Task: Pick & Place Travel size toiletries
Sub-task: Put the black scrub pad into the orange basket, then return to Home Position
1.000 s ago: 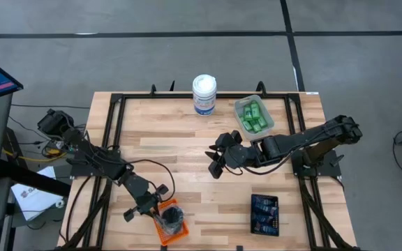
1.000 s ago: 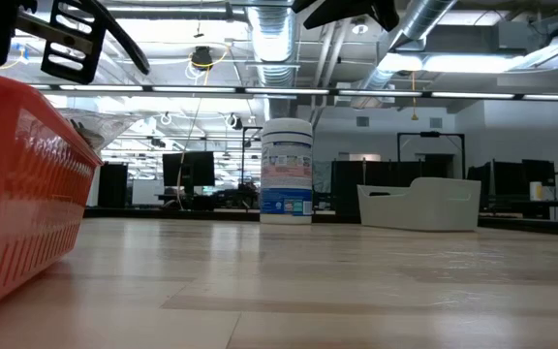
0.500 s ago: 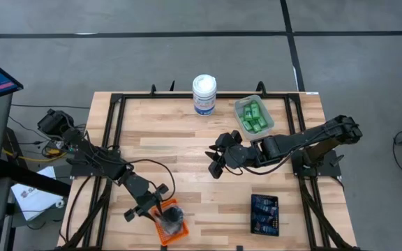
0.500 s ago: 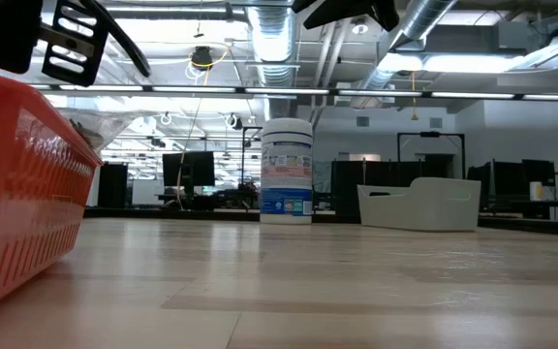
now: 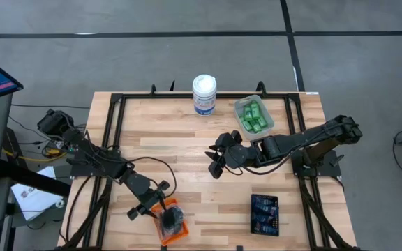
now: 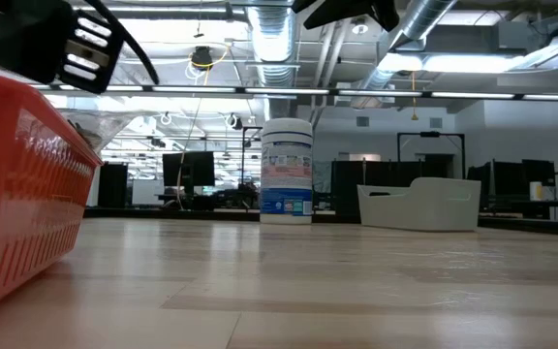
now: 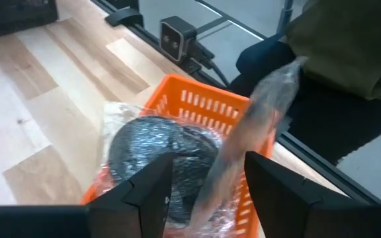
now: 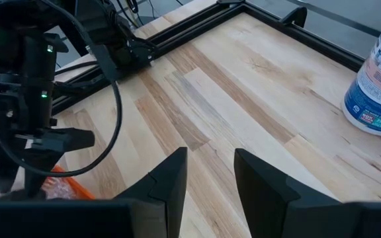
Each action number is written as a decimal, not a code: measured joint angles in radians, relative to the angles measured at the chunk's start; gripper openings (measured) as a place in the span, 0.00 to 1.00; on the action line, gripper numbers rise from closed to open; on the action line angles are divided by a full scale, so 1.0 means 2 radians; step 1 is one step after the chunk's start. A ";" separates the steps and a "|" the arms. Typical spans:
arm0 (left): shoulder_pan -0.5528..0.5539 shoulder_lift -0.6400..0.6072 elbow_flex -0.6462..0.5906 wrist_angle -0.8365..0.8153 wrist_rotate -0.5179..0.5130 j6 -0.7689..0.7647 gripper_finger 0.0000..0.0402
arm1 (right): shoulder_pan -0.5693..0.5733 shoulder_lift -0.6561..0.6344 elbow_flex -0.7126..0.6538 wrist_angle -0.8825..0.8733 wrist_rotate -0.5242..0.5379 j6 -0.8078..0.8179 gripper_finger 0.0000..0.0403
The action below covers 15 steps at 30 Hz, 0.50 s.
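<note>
Left gripper point(image 7: 200, 192) fingers spread over the orange tray point(image 7: 207, 109); wrapped grey puck point(image 7: 154, 149) lies in it just beyond the tips, apparently let go, wrap tail trailing away. Right gripper point(image 8: 210, 173) parted, empty, well apart mid-table.

Even, bright overhead light with soft shadows. Ceiling strip lights point(image 6: 260, 89) glare in the low view; its near orange basket point(image 6: 22, 184) is blurred.
</note>
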 joint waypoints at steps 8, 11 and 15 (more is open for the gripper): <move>0.022 0.000 0.000 0.000 0.015 0.001 0.47 | 0.000 0.000 0.000 -0.005 0.000 0.000 0.29; 0.032 0.000 0.000 0.001 0.016 0.002 0.47 | 0.000 0.000 0.000 -0.011 0.000 0.000 0.29; 0.045 0.000 0.000 0.002 0.016 0.002 0.47 | 0.000 0.000 0.000 -0.012 0.000 0.000 0.29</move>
